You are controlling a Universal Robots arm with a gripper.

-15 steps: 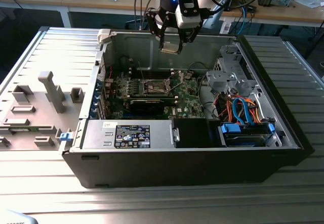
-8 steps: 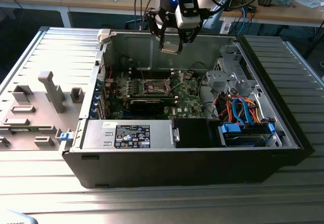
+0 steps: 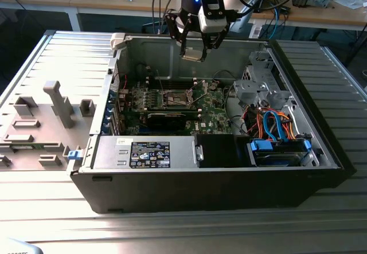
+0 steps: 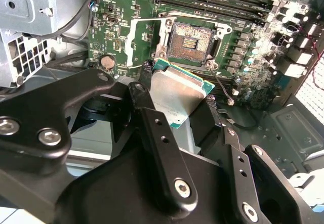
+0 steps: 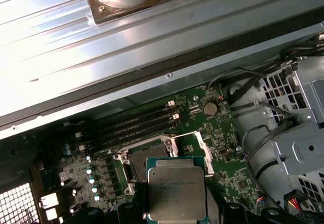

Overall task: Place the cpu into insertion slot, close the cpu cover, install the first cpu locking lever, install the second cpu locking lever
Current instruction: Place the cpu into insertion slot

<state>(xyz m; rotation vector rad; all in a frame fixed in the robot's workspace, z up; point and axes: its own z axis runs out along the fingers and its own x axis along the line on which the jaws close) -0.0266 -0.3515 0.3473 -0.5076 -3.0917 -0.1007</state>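
Chip (image 4: 177,95) clamped by edges in hand (image 3: 192,52), clear of open socket (image 4: 191,41) — judged light, stiff, fragile; edge hold judged safest.

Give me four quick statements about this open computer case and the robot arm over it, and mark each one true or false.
1. The tool grips the flat square silvery-tan chip. True.
2. The chip sits in the small square dark socket. False: the socket is empty, and the chip hangs in the tool above the green motherboard.
3. The thin silver metal cover frame is shut over the socket. False: it is swung open and lies beside the socket.
4. Orange and blue cables lie in the case toward the exterior view's right of the motherboard. True.
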